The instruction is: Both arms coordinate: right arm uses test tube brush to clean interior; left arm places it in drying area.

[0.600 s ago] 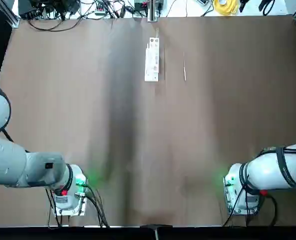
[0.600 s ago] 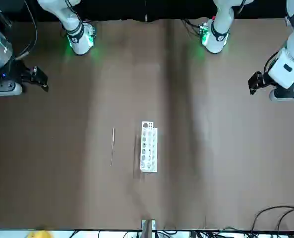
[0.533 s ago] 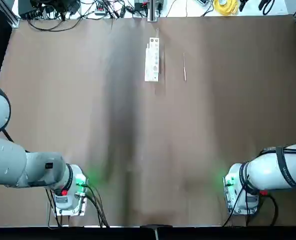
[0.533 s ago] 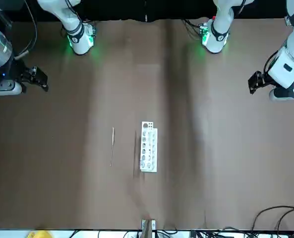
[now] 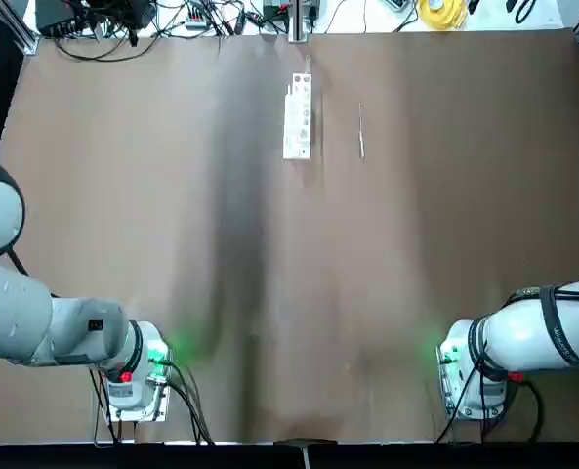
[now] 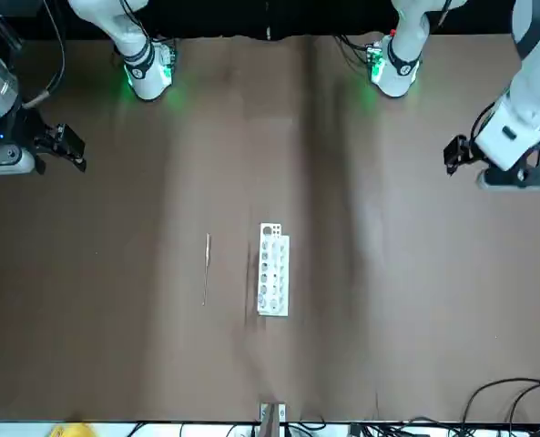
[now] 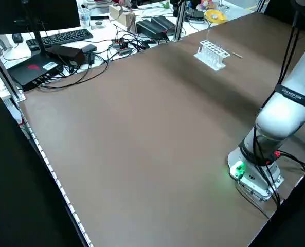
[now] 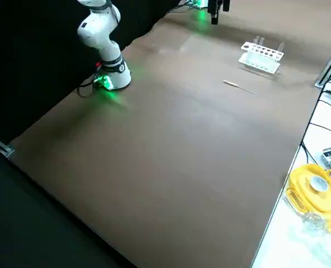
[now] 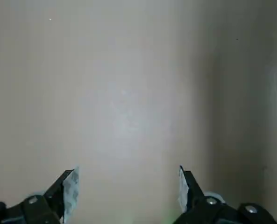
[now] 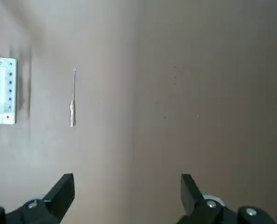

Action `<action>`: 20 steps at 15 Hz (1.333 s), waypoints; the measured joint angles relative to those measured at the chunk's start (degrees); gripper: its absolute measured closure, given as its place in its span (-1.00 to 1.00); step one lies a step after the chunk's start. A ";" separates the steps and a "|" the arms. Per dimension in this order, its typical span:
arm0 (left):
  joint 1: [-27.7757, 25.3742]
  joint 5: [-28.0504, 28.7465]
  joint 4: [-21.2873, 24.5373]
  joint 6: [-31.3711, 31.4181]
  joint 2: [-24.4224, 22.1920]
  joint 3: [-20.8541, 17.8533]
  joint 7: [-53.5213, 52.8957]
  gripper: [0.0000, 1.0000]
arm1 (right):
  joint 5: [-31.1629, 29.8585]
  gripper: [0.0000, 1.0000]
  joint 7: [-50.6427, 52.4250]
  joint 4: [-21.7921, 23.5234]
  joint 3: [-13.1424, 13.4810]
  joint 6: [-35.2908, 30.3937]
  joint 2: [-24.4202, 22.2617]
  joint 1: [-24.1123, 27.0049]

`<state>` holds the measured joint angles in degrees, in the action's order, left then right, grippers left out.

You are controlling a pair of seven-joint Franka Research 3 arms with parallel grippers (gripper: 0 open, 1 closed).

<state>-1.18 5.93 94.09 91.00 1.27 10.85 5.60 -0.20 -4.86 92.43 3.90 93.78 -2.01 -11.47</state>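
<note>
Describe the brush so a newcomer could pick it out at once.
On the brown table, find the white rack near the edge farthest from the robot's bases. Just to its right in the top view lies the brush. Unlike the broad, hole-topped rack, it is one thin, straight stick, thicker at one end.

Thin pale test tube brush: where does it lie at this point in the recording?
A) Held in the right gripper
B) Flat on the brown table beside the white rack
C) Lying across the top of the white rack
B: the thin pale test tube brush lies on the brown table, apart from the white perforated rack.
</note>
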 joint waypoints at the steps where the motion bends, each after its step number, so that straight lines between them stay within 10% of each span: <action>1: 0.01 0.00 -0.03 0.48 1.22 0.03 -0.05 -0.99 | 0.00 -1.00 0.04 0.08 -0.02 -0.01 0.08 -0.59; 9: 0.68 0.00 -0.96 3.51 8.37 0.37 -0.33 -0.99 | 1.03 -1.00 -1.68 0.43 -1.09 1.82 6.35 -7.76; 20: 2.63 0.00 -1.69 5.49 12.95 0.44 0.06 -0.99 | 5.85 -1.00 -12.52 -0.71 -1.20 25.25 27.30 -15.41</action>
<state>1.45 5.93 92.39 96.49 14.22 11.29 5.65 5.65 -17.38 91.72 2.70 119.03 25.29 -26.88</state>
